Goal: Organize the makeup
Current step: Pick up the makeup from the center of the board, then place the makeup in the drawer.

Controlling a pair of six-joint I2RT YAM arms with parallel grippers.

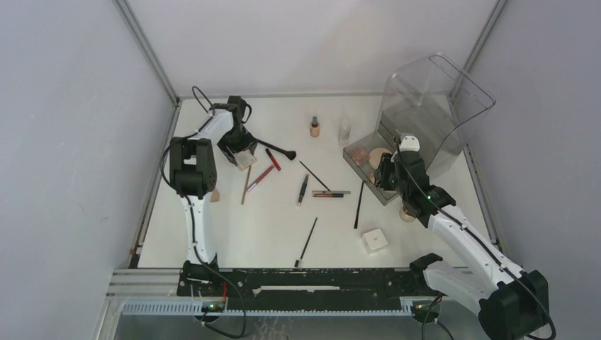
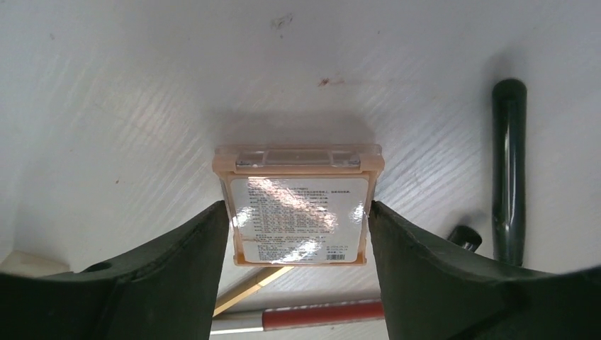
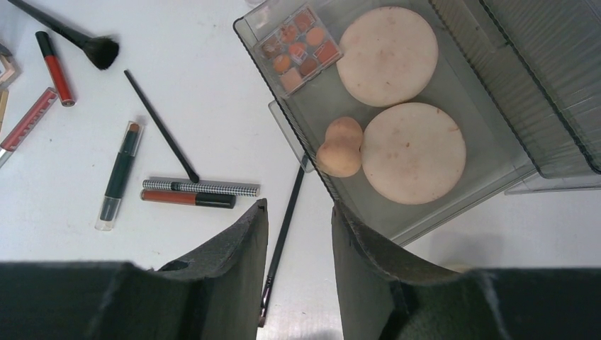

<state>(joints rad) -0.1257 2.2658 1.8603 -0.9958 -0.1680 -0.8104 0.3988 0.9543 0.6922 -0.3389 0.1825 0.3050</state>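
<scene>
My left gripper (image 1: 239,150) is shut on a tan square compact (image 2: 298,170); both fingers press its side edges in the left wrist view and hold it a little above the table, label side up. My right gripper (image 3: 299,209) is open and empty, hovering over the near left corner of the grey tray (image 3: 461,205). A thin black brush (image 3: 283,237) lies on the table between its fingers. In the tray lie two round tan puffs (image 3: 386,55) (image 3: 413,152), a tan sponge (image 3: 340,147) and a small palette (image 3: 298,48).
Loose on the table are a white box (image 1: 374,240), a black pencil (image 1: 306,241), a checkered tube (image 1: 330,193), a dark pen (image 1: 303,189), red lip sticks (image 1: 273,159) and a tan bottle (image 1: 314,127). The big clear bin (image 1: 436,113) stands at the back right.
</scene>
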